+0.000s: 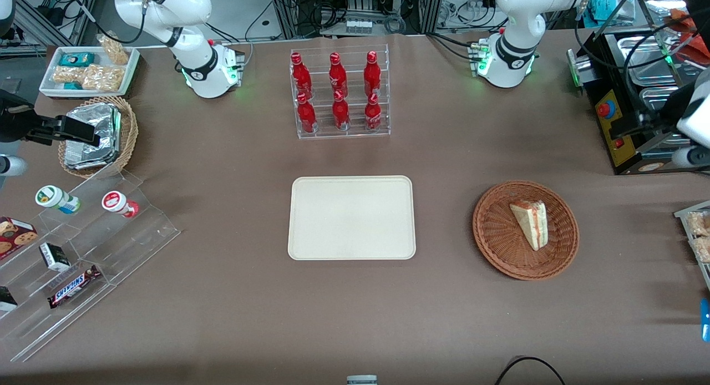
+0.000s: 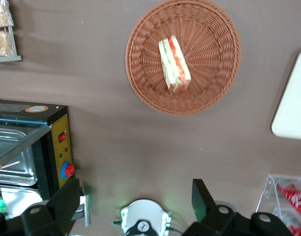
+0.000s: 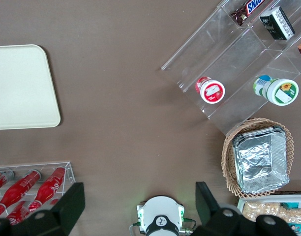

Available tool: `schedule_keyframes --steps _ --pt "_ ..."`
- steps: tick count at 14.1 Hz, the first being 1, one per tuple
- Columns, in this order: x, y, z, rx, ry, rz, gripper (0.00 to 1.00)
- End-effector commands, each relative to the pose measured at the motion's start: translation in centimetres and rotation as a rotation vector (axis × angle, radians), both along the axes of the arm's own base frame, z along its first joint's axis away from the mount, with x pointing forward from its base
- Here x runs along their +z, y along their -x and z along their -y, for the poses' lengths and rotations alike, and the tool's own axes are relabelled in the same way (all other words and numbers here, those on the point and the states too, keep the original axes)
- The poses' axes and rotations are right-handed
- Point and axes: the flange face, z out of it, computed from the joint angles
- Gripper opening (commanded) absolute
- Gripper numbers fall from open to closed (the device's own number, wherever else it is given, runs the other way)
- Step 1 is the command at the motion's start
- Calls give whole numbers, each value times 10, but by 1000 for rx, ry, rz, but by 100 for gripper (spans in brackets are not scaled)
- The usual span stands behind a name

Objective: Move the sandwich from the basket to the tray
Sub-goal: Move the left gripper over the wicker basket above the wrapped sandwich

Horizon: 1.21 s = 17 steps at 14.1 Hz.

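Wrist view alone shows the gripper spread wide, above the sandwich in the basket.

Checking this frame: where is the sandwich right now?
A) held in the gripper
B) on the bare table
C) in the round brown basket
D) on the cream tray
C: the sandwich lies in the basket, the tray is bare, and the open gripper hangs high above the table, holding nothing.
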Motion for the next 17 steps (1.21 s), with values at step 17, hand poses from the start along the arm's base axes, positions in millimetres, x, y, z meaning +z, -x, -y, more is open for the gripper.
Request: schedule_keyframes --steps 17 --pt "-176 -25 26 169 -29 133 100"
